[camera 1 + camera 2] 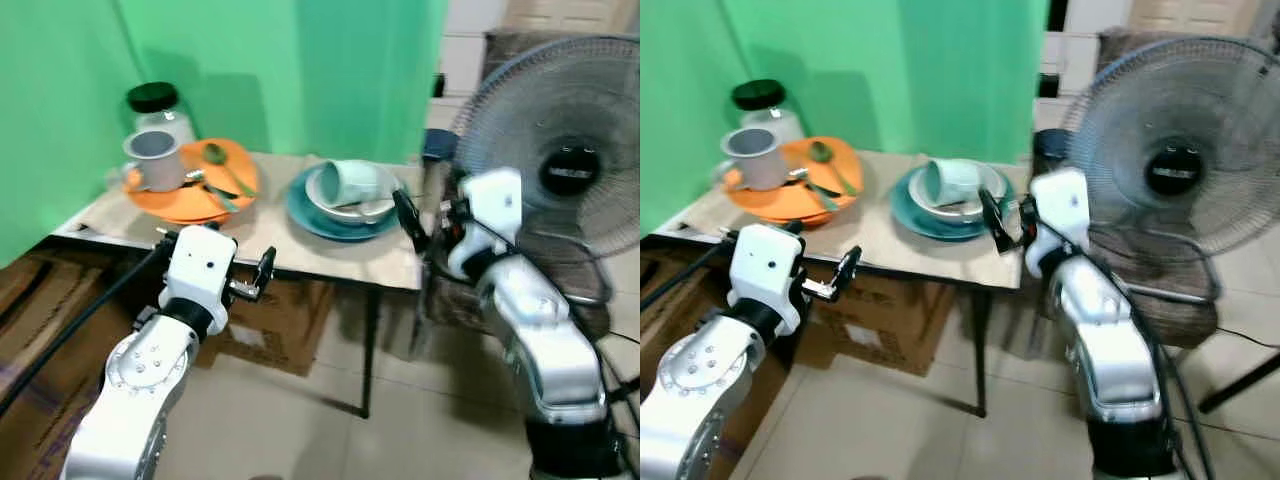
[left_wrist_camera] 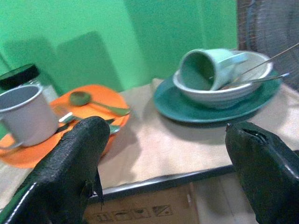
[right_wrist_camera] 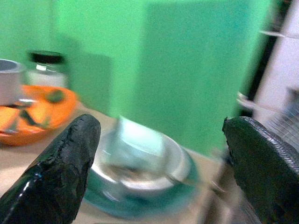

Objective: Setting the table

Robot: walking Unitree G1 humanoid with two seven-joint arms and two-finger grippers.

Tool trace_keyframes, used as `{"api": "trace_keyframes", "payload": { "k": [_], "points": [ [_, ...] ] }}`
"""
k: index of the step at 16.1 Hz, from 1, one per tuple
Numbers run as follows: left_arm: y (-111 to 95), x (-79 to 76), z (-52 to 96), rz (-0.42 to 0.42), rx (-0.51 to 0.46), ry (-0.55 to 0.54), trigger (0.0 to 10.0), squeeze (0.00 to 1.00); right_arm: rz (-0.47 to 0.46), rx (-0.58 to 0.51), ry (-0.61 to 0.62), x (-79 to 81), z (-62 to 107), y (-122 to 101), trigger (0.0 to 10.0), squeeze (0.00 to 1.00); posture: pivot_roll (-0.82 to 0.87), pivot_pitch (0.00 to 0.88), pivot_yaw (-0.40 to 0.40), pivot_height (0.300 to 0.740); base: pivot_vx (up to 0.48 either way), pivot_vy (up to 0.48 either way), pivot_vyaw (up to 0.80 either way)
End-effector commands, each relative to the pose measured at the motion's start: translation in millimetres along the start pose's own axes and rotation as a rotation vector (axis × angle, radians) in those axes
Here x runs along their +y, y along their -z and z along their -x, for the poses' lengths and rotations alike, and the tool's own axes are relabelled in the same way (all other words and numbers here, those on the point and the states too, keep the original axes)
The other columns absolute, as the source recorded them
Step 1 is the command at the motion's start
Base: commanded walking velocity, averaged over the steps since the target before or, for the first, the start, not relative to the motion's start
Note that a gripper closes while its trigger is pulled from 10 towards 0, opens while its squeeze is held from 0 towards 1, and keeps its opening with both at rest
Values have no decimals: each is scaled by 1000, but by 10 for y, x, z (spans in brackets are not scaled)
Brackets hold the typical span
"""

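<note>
Left gripper (image 2: 163, 172), fingers spread, is in front of the table (image 1: 300, 255); right gripper (image 3: 159, 172), fingers spread, is at its teal plate (image 1: 310, 215).

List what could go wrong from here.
The teal cup lies tipped in the white bowl with loose cutlery; a clumsy grab by the open right end effector could roll or spill them. The teal plate sits near the table edge and could be nudged off.
</note>
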State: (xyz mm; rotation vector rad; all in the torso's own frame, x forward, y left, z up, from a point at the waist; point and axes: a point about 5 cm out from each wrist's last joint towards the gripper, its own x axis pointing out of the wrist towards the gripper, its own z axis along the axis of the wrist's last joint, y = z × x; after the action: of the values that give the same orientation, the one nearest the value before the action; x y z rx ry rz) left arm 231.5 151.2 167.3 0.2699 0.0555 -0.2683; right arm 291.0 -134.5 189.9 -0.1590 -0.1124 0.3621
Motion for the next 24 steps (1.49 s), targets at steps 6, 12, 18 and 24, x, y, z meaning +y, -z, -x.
{"api": "trace_keyframes", "payload": {
  "k": [6, 12, 18, 24],
  "points": [
    [-20, 47, 11, -27, 11, 3, 10000, 537, 117, -2, -148, 50, -107, -40, 10000, 0, 110, 0, 42, 740, 296, 0, 91],
    [-53, 40, -7, -39, 4, 33, 10000, 588, 169, 34, -115, -60, -163, 8, 10000, 0, 110, 0, 45, 740, 301, 0, 165],
    [-106, -80, -47, -62, -22, 204, 10000, 373, 374, 169, -213, -224, -143, 97, 10000, 0, 90, 0, 50, 740, 147, 0, 0],
    [-143, -283, -8, -46, -27, 497, 10000, 0, 573, 345, -296, -467, -216, 218, 10000, 0, 67, 0, 46, 740, 0, 0, 0]
  ]
}}
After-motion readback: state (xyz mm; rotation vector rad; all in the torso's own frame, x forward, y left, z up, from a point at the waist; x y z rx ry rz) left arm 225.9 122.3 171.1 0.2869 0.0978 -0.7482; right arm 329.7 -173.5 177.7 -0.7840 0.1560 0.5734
